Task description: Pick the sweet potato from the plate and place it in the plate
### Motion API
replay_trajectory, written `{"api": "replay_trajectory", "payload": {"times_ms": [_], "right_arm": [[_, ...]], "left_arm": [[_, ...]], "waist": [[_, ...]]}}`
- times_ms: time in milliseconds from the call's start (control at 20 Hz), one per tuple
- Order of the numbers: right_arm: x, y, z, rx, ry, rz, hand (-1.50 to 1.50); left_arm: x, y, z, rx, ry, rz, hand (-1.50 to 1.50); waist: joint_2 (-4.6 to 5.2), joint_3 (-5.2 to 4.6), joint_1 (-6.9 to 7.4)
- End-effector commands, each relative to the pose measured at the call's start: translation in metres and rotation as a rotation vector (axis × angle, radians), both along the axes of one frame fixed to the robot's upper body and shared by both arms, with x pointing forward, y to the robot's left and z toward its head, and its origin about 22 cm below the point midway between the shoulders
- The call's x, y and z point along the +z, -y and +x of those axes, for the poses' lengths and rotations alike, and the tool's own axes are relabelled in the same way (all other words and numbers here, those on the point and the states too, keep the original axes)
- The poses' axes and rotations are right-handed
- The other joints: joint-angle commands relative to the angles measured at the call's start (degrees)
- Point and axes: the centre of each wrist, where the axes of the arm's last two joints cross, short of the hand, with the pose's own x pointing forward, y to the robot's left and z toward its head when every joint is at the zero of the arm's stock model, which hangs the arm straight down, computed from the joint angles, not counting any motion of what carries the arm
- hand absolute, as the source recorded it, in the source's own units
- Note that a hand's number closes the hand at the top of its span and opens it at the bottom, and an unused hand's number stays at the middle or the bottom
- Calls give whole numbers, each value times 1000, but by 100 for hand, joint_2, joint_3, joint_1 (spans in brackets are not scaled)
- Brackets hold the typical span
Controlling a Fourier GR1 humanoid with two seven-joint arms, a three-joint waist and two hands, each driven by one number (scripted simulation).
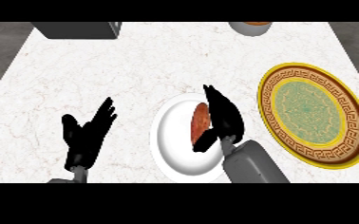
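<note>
Sweet potato lies on the white plate; right hand curls its fingers around it; left hand rests open.

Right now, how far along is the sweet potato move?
Done: the right hand has reached the white plate and sits against the sweet potato, fingers on one side and thumb on the other. In hand: closing the grasp; the potato lies on the white plate, not lifted. Left: lift, carry right, set down on the gold-rimmed plate, which holds nothing. The left hand rests open at lower left.
</note>
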Motion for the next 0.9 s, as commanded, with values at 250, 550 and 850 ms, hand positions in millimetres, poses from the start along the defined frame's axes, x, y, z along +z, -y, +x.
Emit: {"api": "replay_trajectory", "payload": {"times_ms": [250, 550, 850], "right_arm": [[-19, -17, 11, 128, -15, -101, 150], [-40, -16, -29, 131, 42, -113, 150], [-12, -16, -32, 105, 290, -65, 150]], "left_arm": [[-2, -13, -13, -6, -11, 14, 0], [6, -7, -17, 16, -16, 1, 0], [4, 4, 6, 7, -16, 10, 0]], "waist": [[10, -9, 31], [0, -8, 5], [-7, -8, -55]]}}
